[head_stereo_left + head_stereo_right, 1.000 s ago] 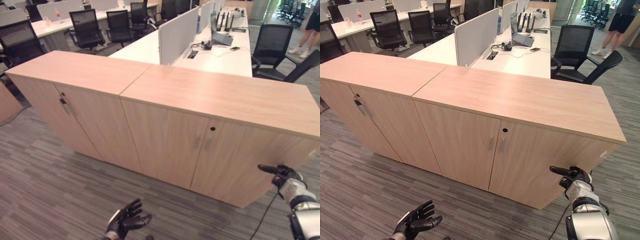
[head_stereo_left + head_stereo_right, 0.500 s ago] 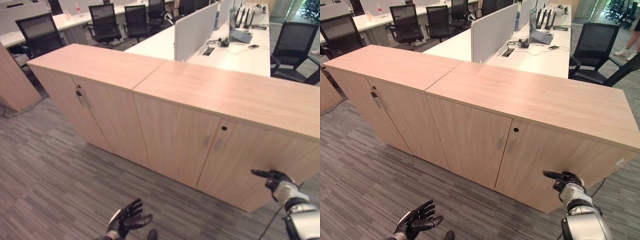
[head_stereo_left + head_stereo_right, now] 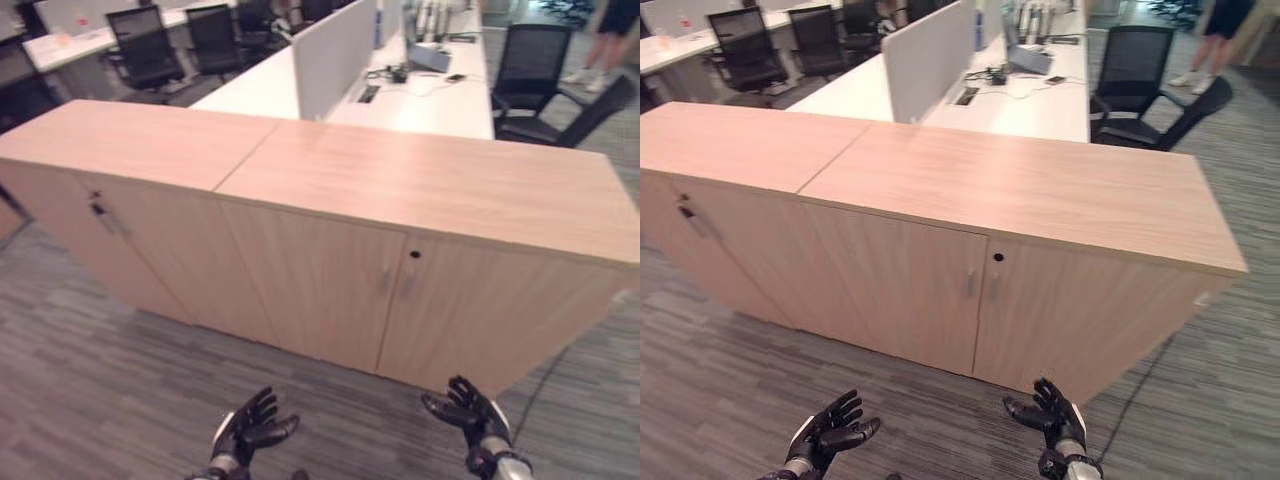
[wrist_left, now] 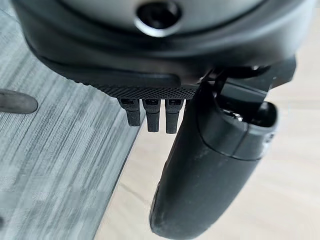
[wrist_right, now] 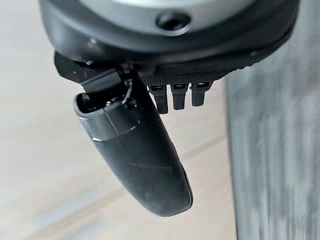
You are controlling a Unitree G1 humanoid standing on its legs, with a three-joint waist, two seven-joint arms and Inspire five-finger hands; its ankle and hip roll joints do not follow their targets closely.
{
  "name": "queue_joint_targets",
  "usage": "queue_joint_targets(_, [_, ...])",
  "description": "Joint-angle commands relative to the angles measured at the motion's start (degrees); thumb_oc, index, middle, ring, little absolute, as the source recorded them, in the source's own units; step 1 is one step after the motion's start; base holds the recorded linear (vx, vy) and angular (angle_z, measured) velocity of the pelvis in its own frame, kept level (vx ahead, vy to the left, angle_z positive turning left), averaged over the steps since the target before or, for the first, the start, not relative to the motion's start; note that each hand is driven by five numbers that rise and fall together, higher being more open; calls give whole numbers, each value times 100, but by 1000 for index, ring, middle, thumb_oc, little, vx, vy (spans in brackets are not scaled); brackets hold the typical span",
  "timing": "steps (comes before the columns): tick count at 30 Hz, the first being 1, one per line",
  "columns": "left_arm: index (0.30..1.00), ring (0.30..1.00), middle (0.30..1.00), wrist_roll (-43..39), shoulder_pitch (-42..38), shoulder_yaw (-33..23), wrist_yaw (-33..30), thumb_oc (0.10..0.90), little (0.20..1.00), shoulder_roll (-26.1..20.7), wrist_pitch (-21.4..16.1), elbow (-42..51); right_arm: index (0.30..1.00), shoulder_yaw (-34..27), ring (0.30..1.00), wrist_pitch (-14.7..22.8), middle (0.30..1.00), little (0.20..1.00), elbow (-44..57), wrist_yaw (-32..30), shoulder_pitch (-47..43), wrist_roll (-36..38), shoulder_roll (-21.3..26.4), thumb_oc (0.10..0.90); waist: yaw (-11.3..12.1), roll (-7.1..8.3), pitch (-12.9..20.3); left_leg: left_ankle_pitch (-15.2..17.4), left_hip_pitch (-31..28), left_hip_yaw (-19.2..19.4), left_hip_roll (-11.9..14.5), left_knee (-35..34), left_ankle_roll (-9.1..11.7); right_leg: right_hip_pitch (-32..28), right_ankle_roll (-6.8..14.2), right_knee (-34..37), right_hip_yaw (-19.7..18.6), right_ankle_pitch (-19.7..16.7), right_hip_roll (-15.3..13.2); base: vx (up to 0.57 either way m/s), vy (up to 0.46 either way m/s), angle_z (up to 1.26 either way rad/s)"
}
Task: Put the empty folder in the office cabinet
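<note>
A long, low office cabinet of light wood-grain laminate (image 3: 330, 270) stands across the grey striped carpet floor (image 3: 90, 380), its doors all closed. The right-hand pair of doors meets at two slim metal handles (image 3: 981, 285), with a small dark round keyhole (image 3: 998, 257) just above them near the top edge. A further handle and keyhole (image 3: 97, 208) sit on the left section. The flat top of the cabinet is bare wood.

The left robot hand (image 3: 248, 428) hangs low in front of the cabinet over the carpet, its dark fingers spread and relaxed, holding nothing. The right robot hand (image 3: 1052, 418) is likewise low, below the right-hand door, fingers splayed and apart from the cabinet front, also holding nothing. I cannot find the folder.

Behind the cabinet stretches a white counter (image 3: 420, 100) with a pale upright divider panel (image 3: 335, 50), and black mesh office chairs (image 3: 530, 85) stand beside it. A person's legs (image 3: 1205, 40) show at the far right corner.
</note>
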State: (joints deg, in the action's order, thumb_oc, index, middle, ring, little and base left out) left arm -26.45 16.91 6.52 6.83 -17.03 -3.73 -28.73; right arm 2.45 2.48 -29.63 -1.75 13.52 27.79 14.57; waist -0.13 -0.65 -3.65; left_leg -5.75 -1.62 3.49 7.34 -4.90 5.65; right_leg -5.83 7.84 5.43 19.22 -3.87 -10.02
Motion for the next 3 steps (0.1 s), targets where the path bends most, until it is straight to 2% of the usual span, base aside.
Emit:
queue_joint_targets(1, [900,900,900,43,-500,-176,70,800,900,-223,-346,252,900,-58,900,350,900,900,397,267,-666,-248,227,800,34,-27,-48,698,-538,86,156,-10,188,-230,322,-78,91,355,-224,-32,1,-38])
queue_joint_targets(3, [900,900,900,43,-531,-174,64,800,900,-214,-343,191,900,7,900,328,900,900,301,300,-685,-260,192,800,-13,-28,-45,707,-571,147,165,-9,187,-215,319,-73,18,355,-215,-29,-2,-32])
